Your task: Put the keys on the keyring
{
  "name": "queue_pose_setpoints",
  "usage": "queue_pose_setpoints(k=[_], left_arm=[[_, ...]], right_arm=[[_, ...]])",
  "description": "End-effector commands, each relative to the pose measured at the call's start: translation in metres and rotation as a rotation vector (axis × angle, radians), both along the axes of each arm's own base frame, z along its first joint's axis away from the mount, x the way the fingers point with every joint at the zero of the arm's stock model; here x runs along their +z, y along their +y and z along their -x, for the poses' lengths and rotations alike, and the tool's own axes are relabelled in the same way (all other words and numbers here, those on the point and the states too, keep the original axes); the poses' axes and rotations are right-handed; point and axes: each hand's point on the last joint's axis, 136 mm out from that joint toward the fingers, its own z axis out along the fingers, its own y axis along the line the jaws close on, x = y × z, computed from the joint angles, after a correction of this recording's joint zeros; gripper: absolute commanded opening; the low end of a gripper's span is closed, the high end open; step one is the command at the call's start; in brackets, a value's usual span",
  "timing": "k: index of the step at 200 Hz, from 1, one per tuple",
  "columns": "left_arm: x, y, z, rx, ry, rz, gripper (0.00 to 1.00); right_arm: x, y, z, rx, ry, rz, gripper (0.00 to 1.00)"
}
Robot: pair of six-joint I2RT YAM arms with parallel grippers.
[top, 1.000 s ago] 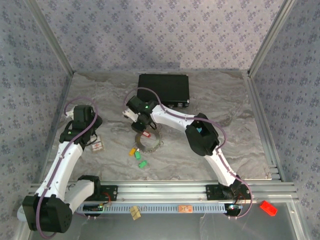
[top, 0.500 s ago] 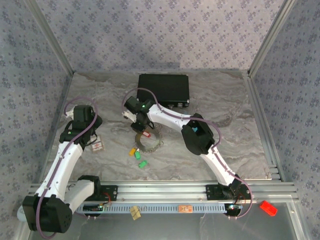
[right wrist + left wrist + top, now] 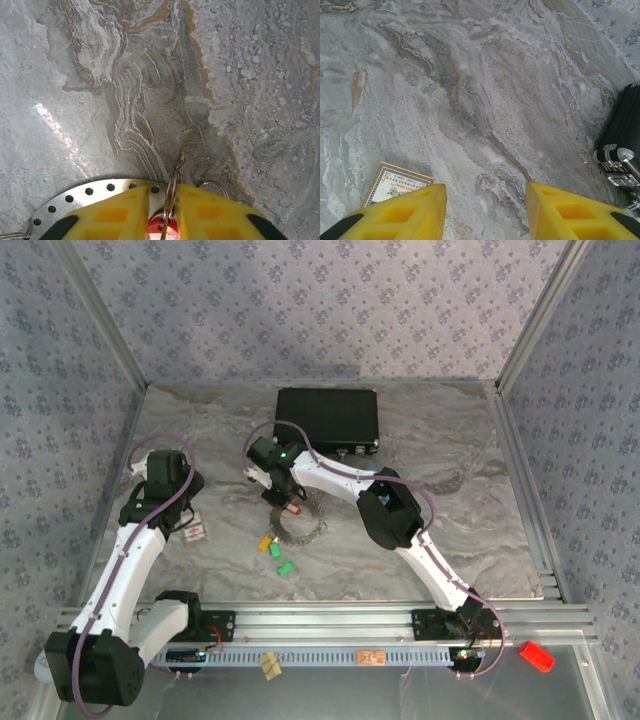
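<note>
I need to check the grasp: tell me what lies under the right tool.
Under the right tool lies the perforated keyring; a thin wire loop and a red key head stand between its fingers. Those fingers cover the rest of both.

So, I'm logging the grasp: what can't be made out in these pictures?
- Right wrist: red key cut by bottom edge between the right fingers; grip unclear.
- Top view: keyring partly under right arm; loose keys too small for detail.
- Left wrist: card half behind left fingers.
</note>
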Motion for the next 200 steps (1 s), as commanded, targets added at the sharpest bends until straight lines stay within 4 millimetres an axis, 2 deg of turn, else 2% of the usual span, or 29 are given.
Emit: queue_pose_setpoints(k=[1,50,83,119,146,160,173,200], left_arm=[[0.012,0.007,-0.001,0.027,-0.045,-0.014,0.45],[0.016,0.007,-0.001,0.013,-0.061,-0.033,0.44],[0.033,-0.005,-0.008,-0.101,-0.157,-0.061,0.45],[0.067,-0.038,-0.018,-0.336,-0.34,-0.082,0.47],[0.1,-0.086,-0.018,-0.62,-0.481,-0.057,0.51],[0.109,-0.11,-0.012,-0.769,-0.519,-0.09,0.51],[0.112,-0.135,-0.003,-0.921,-0.548,-0.161,0.51],[0.097,-0.187,0.029,-1.26,-0.601,-0.331,0.53]], right_arm=[[0.0,0.0,0.001,-0.003,-0.001,0.026,0.18],[0.014,0.005,0.003,0.011,-0.01,-0.009,0.0],[0.048,0.011,0.005,0.029,-0.044,-0.108,0.0],[0.088,0.002,0.013,0.085,-0.09,-0.219,0.0],[0.115,-0.019,0.022,0.116,-0.117,-0.299,0.0],[0.131,-0.03,0.027,0.127,-0.133,-0.368,0.0],[0.139,-0.043,0.033,0.142,-0.139,-0.418,0.0],[0.149,-0.065,0.041,0.154,-0.148,-0.519,0.0]])
